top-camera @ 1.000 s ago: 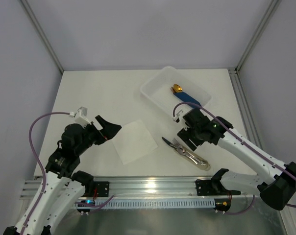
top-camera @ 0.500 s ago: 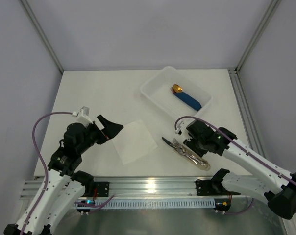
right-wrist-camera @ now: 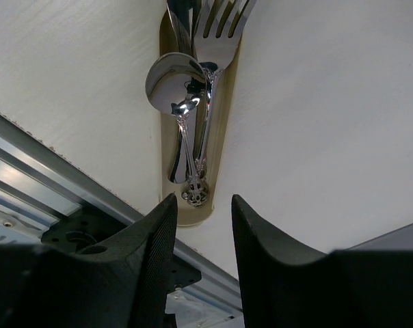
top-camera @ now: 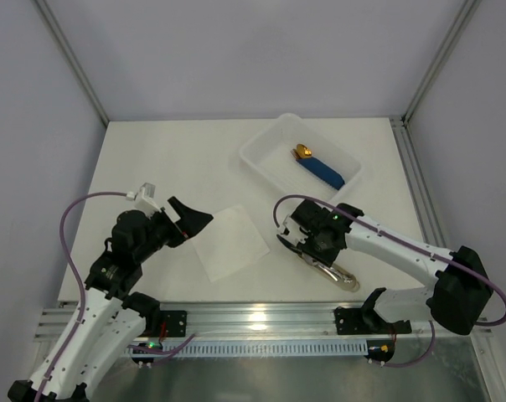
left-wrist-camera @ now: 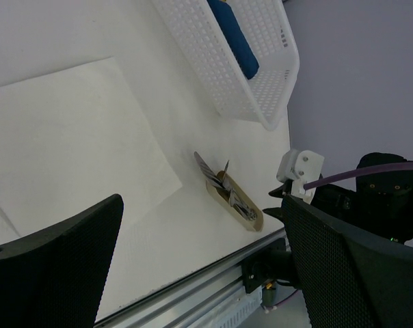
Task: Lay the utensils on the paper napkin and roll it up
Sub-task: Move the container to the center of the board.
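Note:
The utensils (top-camera: 318, 262), a shiny fork, spoon and knife, lie in a beige sleeve (top-camera: 348, 282) on the table right of centre. They show in the right wrist view (right-wrist-camera: 196, 102) and the left wrist view (left-wrist-camera: 230, 195). The paper napkin (top-camera: 229, 243) lies flat and bare to their left, also in the left wrist view (left-wrist-camera: 63, 130). My right gripper (top-camera: 310, 248) hovers over the utensils, partly closed and empty; in its own view (right-wrist-camera: 203, 201) the fingers frame the sleeve's handle end. My left gripper (top-camera: 190, 219) is open and empty at the napkin's left edge, wide apart in its own view (left-wrist-camera: 201, 202).
A white plastic tray (top-camera: 270, 155) stands at the back right and holds a blue-handled gold-tipped piece (top-camera: 320, 170); both show in the left wrist view, tray (left-wrist-camera: 261, 96) and blue piece (left-wrist-camera: 234, 34). A metal rail (top-camera: 253, 314) runs along the table's near edge.
My right gripper has swung from beside the tray toward the near left and now sits over the utensils. My left gripper has barely moved.

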{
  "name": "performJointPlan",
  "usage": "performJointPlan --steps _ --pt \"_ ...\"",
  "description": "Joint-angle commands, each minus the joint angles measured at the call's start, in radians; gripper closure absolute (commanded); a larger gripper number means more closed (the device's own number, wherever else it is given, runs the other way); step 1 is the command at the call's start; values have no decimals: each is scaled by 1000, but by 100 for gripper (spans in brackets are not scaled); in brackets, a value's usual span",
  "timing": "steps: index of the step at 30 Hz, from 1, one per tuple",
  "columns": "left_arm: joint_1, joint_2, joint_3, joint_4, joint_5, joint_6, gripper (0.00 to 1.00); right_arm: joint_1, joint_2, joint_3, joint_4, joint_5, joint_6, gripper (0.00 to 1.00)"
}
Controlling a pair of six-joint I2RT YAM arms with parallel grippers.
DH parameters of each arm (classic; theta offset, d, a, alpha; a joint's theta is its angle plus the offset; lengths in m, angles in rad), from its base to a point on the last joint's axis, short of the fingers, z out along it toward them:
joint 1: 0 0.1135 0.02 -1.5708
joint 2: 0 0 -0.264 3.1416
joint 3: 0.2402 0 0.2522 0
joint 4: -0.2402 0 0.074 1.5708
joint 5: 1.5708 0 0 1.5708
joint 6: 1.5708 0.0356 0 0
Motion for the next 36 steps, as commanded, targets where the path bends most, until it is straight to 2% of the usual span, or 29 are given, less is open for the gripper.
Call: performJointPlan --steps 1,7,13,19,26,32,36 --pt "4 4 3 54 22 -5 1 7 24 48 -2 -13 -19 59" --pt "4 20 8 60 34 -4 1 7 66 48 27 46 -38 59" --pt "4 23 16 52 30 6 1 7 0 4 152 126 -106 58" --pt "4 59 31 29 19 36 1 6 -103 -34 200 108 -147 57" --pt "4 54 39 -35 -3 39 1 7 -89 -27 179 94 -157 54" --pt "4 68 22 -28 2 12 11 7 -156 13 186 102 -100 50" --pt "4 114 40 -37 28 -11 15 7 -121 45 177 139 -36 49"
